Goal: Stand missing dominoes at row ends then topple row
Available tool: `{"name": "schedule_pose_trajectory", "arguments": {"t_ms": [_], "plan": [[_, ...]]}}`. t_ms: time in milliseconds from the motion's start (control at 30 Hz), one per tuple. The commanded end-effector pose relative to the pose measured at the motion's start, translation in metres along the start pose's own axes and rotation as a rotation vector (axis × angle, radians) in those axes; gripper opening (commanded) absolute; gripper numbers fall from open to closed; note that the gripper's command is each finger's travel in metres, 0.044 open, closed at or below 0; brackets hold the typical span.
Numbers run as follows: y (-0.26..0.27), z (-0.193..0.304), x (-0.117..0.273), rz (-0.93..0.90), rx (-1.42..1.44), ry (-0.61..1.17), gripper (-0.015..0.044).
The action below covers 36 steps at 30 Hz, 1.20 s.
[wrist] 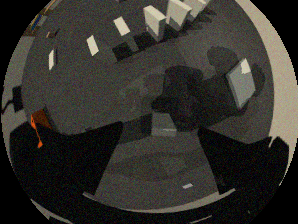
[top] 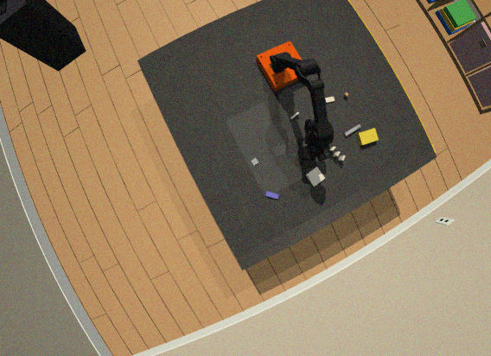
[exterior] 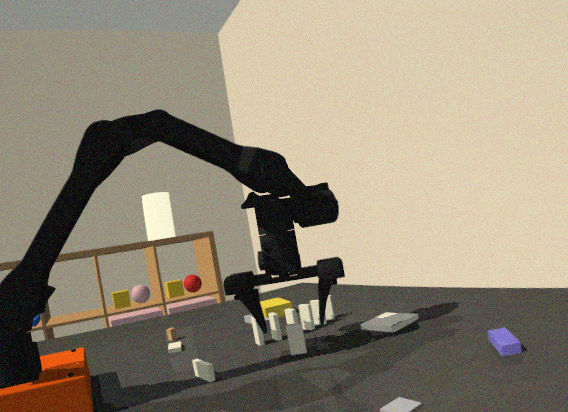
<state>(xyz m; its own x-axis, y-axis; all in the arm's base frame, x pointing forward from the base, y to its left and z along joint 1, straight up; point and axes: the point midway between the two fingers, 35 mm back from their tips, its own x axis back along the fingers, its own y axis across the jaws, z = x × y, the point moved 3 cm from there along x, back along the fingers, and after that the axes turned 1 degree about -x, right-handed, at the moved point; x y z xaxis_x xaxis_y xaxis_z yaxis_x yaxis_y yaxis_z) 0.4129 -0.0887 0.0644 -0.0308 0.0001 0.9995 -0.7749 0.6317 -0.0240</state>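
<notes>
A row of several white dominoes (top: 336, 154) (exterior: 306, 317) (wrist: 155, 21) stands upright; the arm hides part of it in the top view. One separate domino (exterior: 296, 338) (wrist: 164, 125) stands upright on the near side of the row in the exterior view. My gripper (exterior: 294, 328) (wrist: 161, 128) is wide open, pointing down, and holds nothing. That separate domino shows between its spread fingertips in the wrist view; the height of the tips over the mat is hard to tell. Another pale domino (top: 295, 115) (exterior: 204, 370) rests on its long edge nearer the orange base.
A flat pale square (top: 315, 176) (exterior: 390, 322) (wrist: 240, 87) lies beyond the gripper. A purple block (top: 271, 195) (exterior: 504, 341) and small pale tile (top: 255, 162) (exterior: 400, 405) lie apart. A yellow block (top: 368, 136) and grey bar (top: 353, 130) lie behind the row. A white block (top: 329, 99) lies near a tan piece (top: 346, 94).
</notes>
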Motion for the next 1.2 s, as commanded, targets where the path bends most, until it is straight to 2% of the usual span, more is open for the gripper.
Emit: {"name": "schedule_pose_trajectory", "arguments": {"t_ms": [0,533,967,1167], "plan": [[0.0,0.0,-0.006,0.001,0.005,0.004,0.044],[0.0,0.0,-0.02,0.001,0.005,0.004,0.044],[0.0,0.0,-0.02,0.001,0.005,0.004,0.0107],[0.0,0.0,-0.02,0.001,0.005,0.004,0.0107]]}}
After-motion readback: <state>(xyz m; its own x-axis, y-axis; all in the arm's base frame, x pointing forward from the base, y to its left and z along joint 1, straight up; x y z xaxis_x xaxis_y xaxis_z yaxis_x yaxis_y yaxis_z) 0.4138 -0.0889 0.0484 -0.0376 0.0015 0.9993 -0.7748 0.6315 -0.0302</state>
